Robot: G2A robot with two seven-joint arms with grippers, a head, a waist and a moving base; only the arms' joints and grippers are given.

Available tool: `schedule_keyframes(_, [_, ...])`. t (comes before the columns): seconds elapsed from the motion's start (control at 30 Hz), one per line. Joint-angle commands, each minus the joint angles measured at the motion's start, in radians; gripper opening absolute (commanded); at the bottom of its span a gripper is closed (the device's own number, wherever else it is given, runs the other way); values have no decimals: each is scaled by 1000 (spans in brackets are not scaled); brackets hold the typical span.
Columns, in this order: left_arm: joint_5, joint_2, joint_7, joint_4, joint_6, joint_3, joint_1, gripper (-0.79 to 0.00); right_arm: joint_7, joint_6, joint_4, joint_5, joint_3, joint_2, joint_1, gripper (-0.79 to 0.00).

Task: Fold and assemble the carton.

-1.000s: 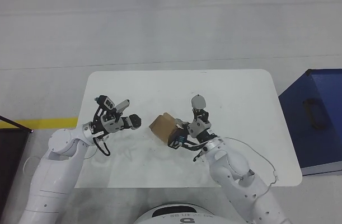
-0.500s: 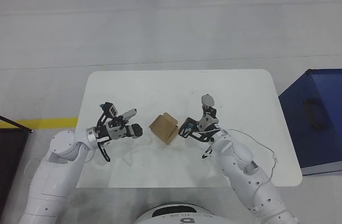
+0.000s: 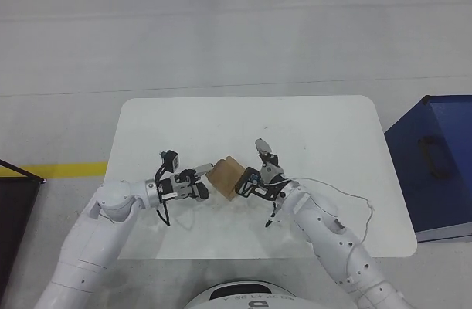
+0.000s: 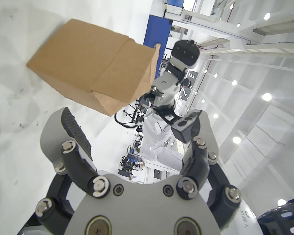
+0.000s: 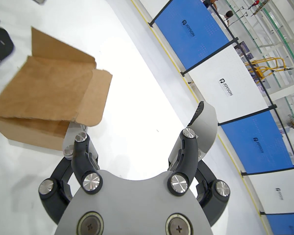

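Both arms have closed in since half a second ago: the left gripper (image 3: pixel 201 189), then well apart from the carton (image 3: pixel 227 177), is now just beside its near wall, and the right gripper (image 3: pixel 249 179) has come back against the opposite side.

The carton lies between the two grippers, resting on the table (image 3: pixel 320 131) on one long face. Seen from the left wrist, the carton (image 4: pixel 88 64) is just ahead of the fingertips, with a closed panel and a folded end turned towards them. Seen from the right wrist, the carton (image 5: pixel 46 94) shows its open end: a rounded flap (image 5: pixel 98 99) hangs loose, another stands up behind it.

It looks like thin brown cardboard: probably very light, stiff across a panel, floppy at each crease, and likely to slide on the smooth tabletop if pushed from one side only. The safest hold is probably a brace on a flat wall from one side while the other side works a flap near its crease, not at its free edge, where it would bend.

The left gripper (image 4: pixel 134 121) has its jaws spread wide with nothing between them. The right gripper (image 5: pixel 137 118) is also spread; one of its fingers (image 5: pixel 72 133) sits tucked just under the rounded flap, the other stands apart in the air.
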Motion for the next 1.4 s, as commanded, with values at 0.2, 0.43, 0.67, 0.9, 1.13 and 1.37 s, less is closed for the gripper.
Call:
schedule_keyframes(0.2, [10,-13,83,69,-107,32,-37,0,-71,-41,-1,127,-3,1,-23,-148])
schedule_keyframes(0.43, [-27,-22,103,116,-186,42,-45,0,-87,-36,-5,122,-32,0,-22,-142])
schedule_keyframes(0.67, [-93,-40,151,171,-250,72,-68,0,-115,-42,-8,102,-67,1,-24,-148])
schedule_keyframes(0.9, [-99,-52,146,205,-261,105,-98,0,-152,-65,47,103,-115,-3,-1,-117])
schedule_keyframes(1.13, [-115,-60,136,227,-273,118,-118,0,-73,-19,84,11,-164,-9,31,-111])
schedule_keyframes(1.37, [-134,-65,123,237,-285,114,-130,0,-60,3,70,7,-154,-6,29,-86])
